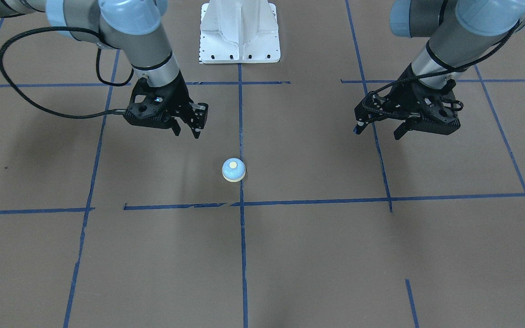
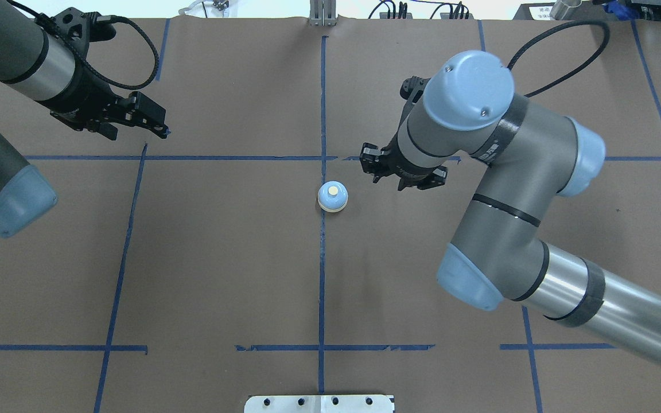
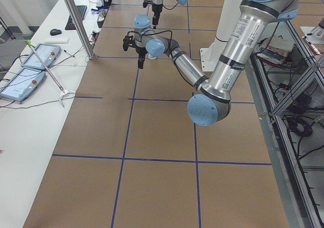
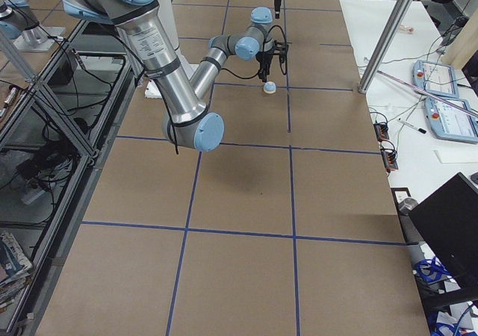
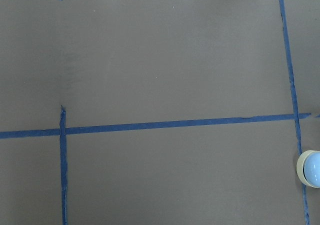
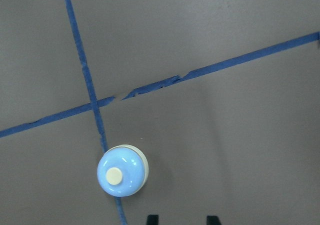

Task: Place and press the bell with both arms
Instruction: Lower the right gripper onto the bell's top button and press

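Fingers (image 6: 152, 220) of the right gripper (image 1: 187, 132) stand spread with nothing between them; this gripper hovers near the bell (image 1: 234, 170), off to one side and not touching it. The left gripper (image 1: 378, 132) hangs well apart from the bell on the other side, its fingers also parted and empty. The bell stands upright on the table (image 1: 312, 255), button up, on a blue tape line (image 1: 243, 255).

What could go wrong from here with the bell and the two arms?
The bell stands loose on the table, held by neither gripper, so an off-centre push on its button might slide or tip it. The right gripper hangs close with open jaws, which could straddle the button. If the left gripper comes in too, they may collide.
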